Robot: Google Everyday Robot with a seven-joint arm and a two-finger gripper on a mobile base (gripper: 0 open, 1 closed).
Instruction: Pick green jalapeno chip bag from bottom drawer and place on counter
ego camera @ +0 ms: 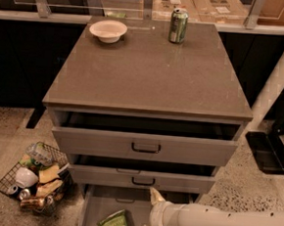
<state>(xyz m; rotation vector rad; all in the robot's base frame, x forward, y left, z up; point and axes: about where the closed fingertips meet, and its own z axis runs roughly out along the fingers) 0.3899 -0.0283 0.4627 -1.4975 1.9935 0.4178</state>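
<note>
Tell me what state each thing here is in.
hand: open, above the bottom drawer, beside the bag.
green jalapeno chip bag: lying in the drawer, not held.
bottom drawer: pulled out.
top drawer: partly open.
middle drawer: partly open.
can: upright on the counter.
bowl: upright on the counter.

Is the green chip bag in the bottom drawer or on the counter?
In the drawer: the green jalapeno chip bag lies in the bottom drawer, the hand beside it.
</note>
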